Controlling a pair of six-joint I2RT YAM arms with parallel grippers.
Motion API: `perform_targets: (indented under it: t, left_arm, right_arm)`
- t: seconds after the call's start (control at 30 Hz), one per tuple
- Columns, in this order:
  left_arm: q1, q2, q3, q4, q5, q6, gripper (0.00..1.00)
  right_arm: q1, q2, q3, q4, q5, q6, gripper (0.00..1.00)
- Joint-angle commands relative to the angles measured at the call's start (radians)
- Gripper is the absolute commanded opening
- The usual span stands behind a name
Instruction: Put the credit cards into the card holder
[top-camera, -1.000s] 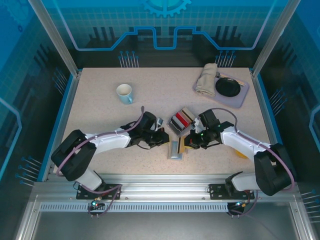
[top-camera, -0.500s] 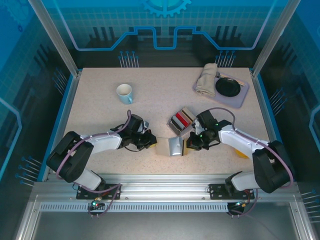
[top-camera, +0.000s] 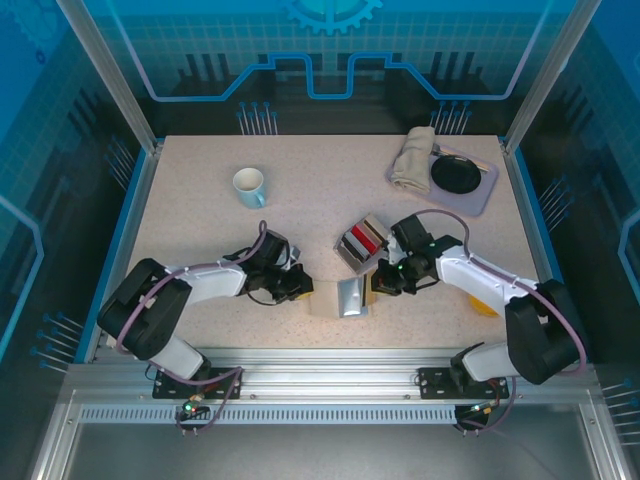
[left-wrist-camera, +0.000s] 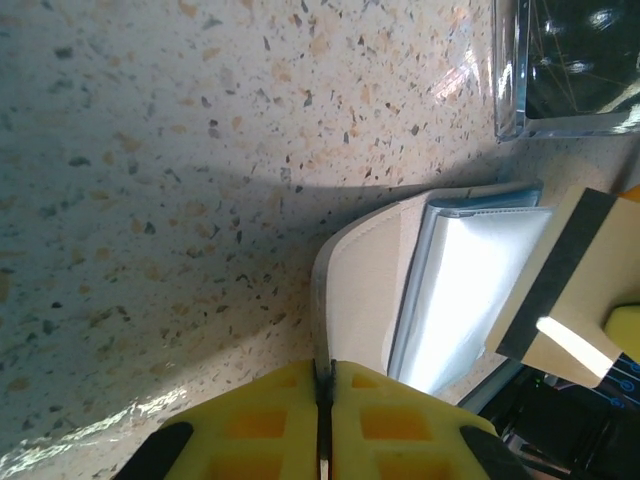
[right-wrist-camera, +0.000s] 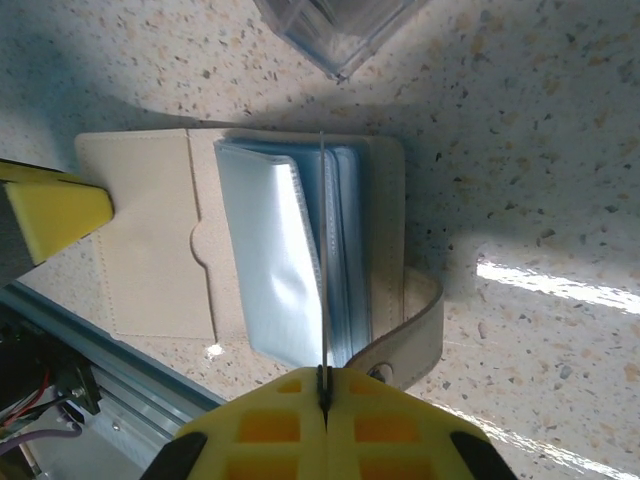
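The card holder (top-camera: 350, 298) lies open on the speckled table (top-camera: 200, 160), in the lower middle of the top view, between the two grippers. The left gripper (left-wrist-camera: 322, 400) is pinched on the edge of the holder's beige cover. The right gripper (right-wrist-camera: 322, 400) is clamped on a tan credit card (left-wrist-camera: 562, 268) with a dark stripe, held edge-on over the holder's clear sleeves (right-wrist-camera: 280, 260). Just above the holder, a clear box (left-wrist-camera: 508, 80) holds red, dark and white credit cards (top-camera: 362, 240).
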Motion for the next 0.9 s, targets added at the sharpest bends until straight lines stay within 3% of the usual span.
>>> perform_targets:
  t: [0.0, 0.37, 0.87]
  left_arm:
    - [-0.008, 0.021, 0.019, -0.011, 0.025, 0.018, 0.10]
    - [-0.009, 0.031, 0.002, 0.002, 0.010, 0.004, 0.10]
    - [-0.042, 0.071, 0.023, 0.018, 0.009, -0.006, 0.10]
  right_arm:
    - [0.020, 0.024, 0.031, -0.011, 0.022, -0.014, 0.00]
    - [-0.006, -0.046, 0.042, -0.055, 0.058, -0.053, 0.00]
    - [0.027, 0.027, 0.012, 0.015, 0.013, -0.033, 0.00]
